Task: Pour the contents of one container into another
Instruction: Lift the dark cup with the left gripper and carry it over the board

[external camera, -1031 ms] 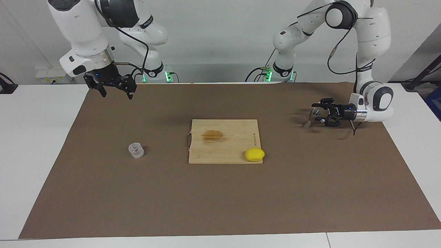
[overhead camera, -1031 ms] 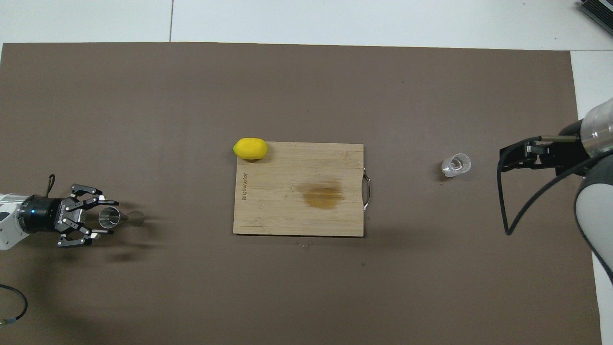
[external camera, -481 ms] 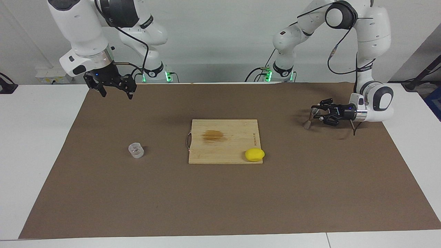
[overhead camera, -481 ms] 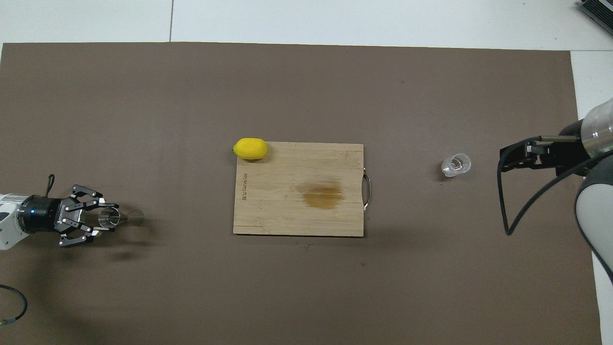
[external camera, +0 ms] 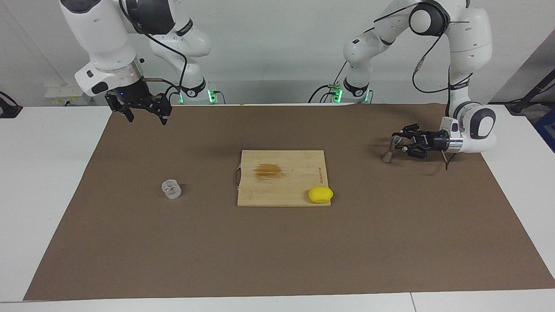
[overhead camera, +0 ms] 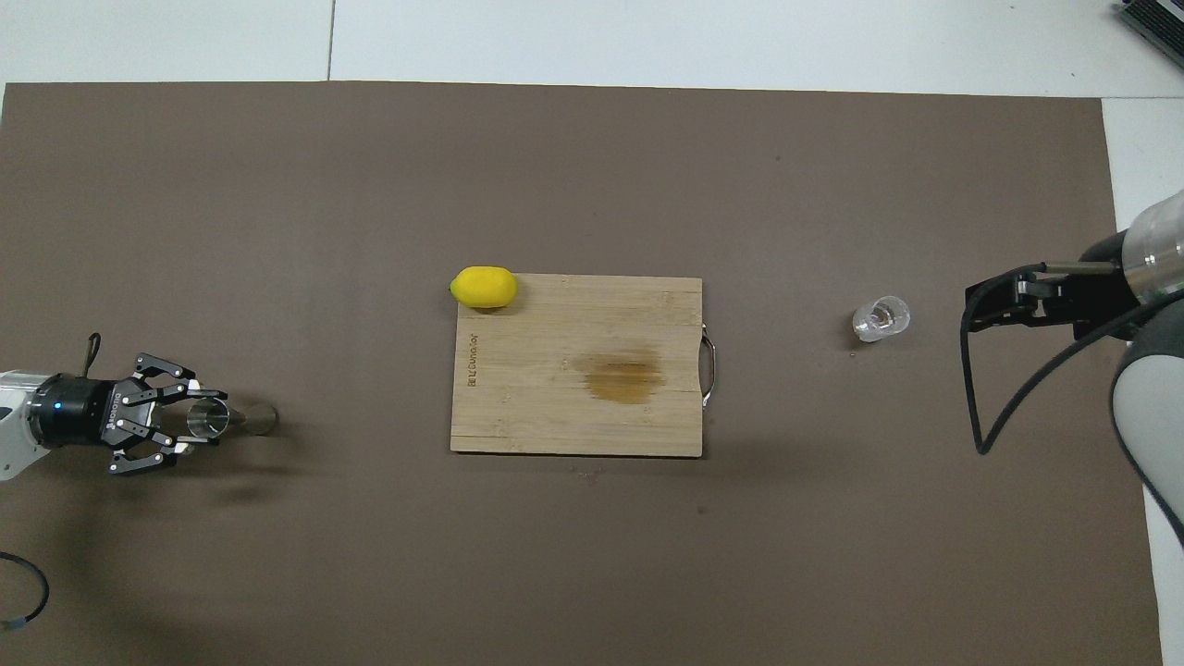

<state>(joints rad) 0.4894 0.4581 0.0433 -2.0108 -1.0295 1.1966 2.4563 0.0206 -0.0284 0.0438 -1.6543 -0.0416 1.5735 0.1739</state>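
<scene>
The short clear cup (external camera: 171,189) (overhead camera: 881,318) stands upright on the brown mat toward the right arm's end. The grey metal jigger (external camera: 389,151) (overhead camera: 248,419) is tilted low over the mat at the left arm's end. My left gripper (external camera: 396,143) (overhead camera: 205,421) reaches in level from the side and is shut on the jigger's upper cone. I cannot tell whether the jigger's lower cone touches the mat. My right gripper (external camera: 147,118) (overhead camera: 980,305) hangs open and empty, high over the mat's edge at the right arm's end, well apart from the cup.
A wooden cutting board (external camera: 299,164) (overhead camera: 518,407) with a brown stain lies mid-mat. A yellow lemon (external camera: 320,194) (overhead camera: 483,287) rests at the board's corner farthest from the robots, toward the left arm's end. Brown mat (external camera: 277,251) covers most of the white table.
The left gripper has hardly moved with the jigger in it. The right arm, cup, board and lemon have not moved.
</scene>
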